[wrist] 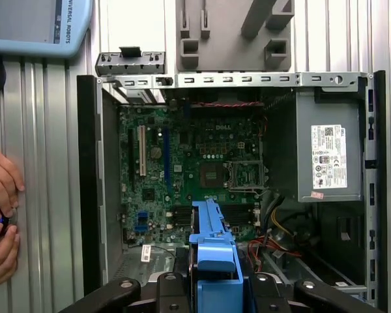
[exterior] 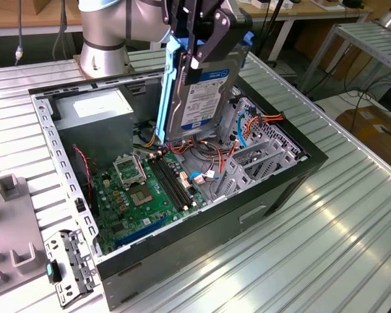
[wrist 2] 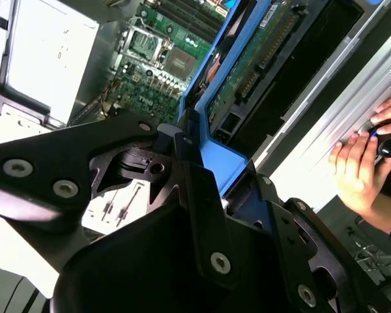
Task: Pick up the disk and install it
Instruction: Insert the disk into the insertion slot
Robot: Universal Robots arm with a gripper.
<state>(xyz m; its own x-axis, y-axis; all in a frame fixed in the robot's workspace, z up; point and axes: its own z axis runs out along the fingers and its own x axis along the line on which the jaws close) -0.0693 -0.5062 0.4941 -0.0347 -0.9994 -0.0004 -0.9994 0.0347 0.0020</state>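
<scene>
**Overhead, the disk (exterior: 205, 98) hung clamped**

At the exterior view's upper centre, the gripper (exterior: 201, 49) was closed on its blue frame (exterior: 166, 85), holding it on edge above the open case (exterior: 182, 251). It looked stiff, dense and shock-sensitive. The frame edges seemed the safest hold, not the label face or circuit side.

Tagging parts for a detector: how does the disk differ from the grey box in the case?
Pose: the disk hangs on edge in the gripper above the case; the box sits flat in a case corner. Look: the disk has a blue frame and white-and-blue label; the box is plain grey with a white sticker. Both are rectangular, labelled metal.
</scene>
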